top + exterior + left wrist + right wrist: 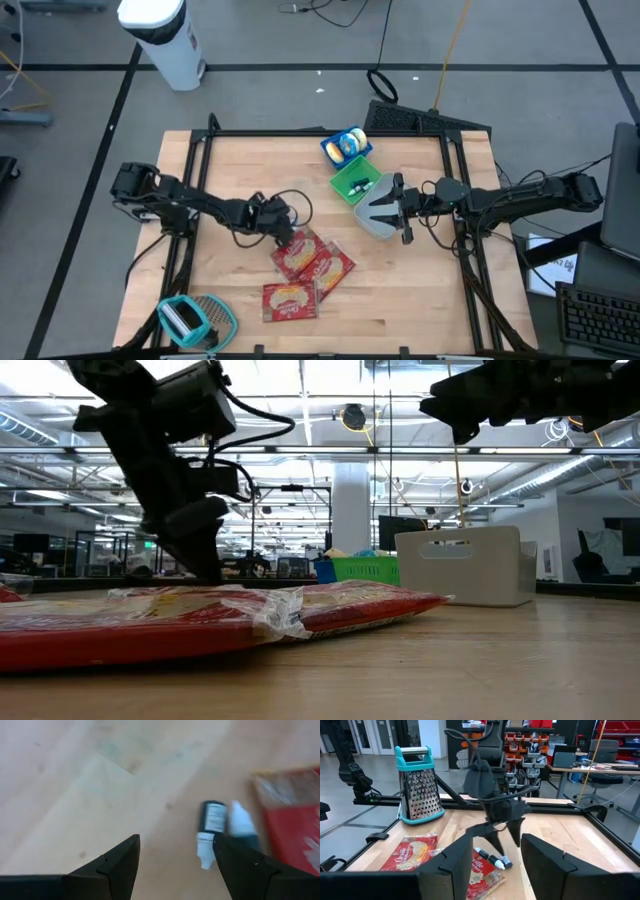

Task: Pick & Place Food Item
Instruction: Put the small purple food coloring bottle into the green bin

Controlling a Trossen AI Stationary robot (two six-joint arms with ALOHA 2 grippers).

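Observation:
Three red food packets (305, 270) lie flat on the wooden table, partly overlapping. My left gripper (290, 232) hangs open just above the table at the far-left edge of the packets. In the left wrist view its fingers (120, 860) stand over bare wood, with a red packet (295, 825) off to one side. Two small dark pens with white ends (214, 827) lie beside one finger, which partly hides one of them. My right gripper (495, 855) is open, high and level above a grey bin (375, 220).
A teal-framed grater (190, 320) stands at the near left corner. A green basket (352, 180) and a blue bowl (345, 146) sit at the far middle, beside the grey bin. Black rails (195, 180) frame the table. Bare wood lies at the near right.

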